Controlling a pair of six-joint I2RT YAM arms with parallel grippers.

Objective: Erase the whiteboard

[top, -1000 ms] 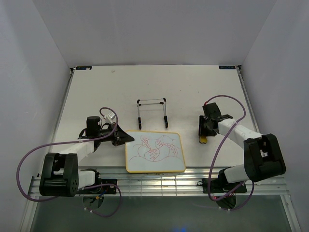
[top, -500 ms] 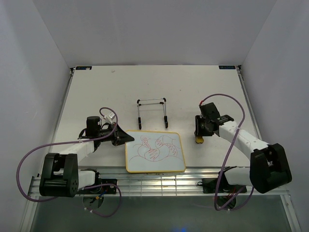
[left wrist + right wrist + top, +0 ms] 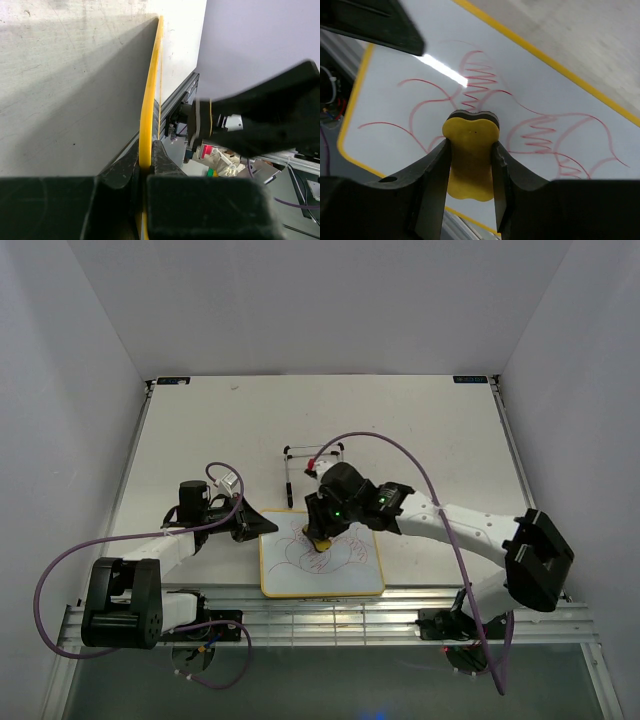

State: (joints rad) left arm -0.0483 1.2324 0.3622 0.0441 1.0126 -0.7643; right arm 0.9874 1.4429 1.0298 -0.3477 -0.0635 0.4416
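Note:
The whiteboard (image 3: 345, 575), white with a thin yellow frame and red scribbles, is held up at a tilt near the table's front edge. My left gripper (image 3: 262, 527) is shut on its yellow left edge (image 3: 146, 120). My right gripper (image 3: 322, 540) is shut on a small yellow eraser (image 3: 470, 157) with a black felt face. It carries the eraser over the red scribbles around the board's middle (image 3: 530, 105). The right arm stretches across from the right and covers the board's upper part.
A black wire easel stand (image 3: 314, 470) sits just behind the board, close to the right arm's wrist. The aluminium rail (image 3: 330, 615) runs along the table's front edge. White walls enclose the table.
My right arm has swung left from the table's right side, carrying the eraser, and now holds it over the whiteboard. The left gripper has stayed on the board's edge.

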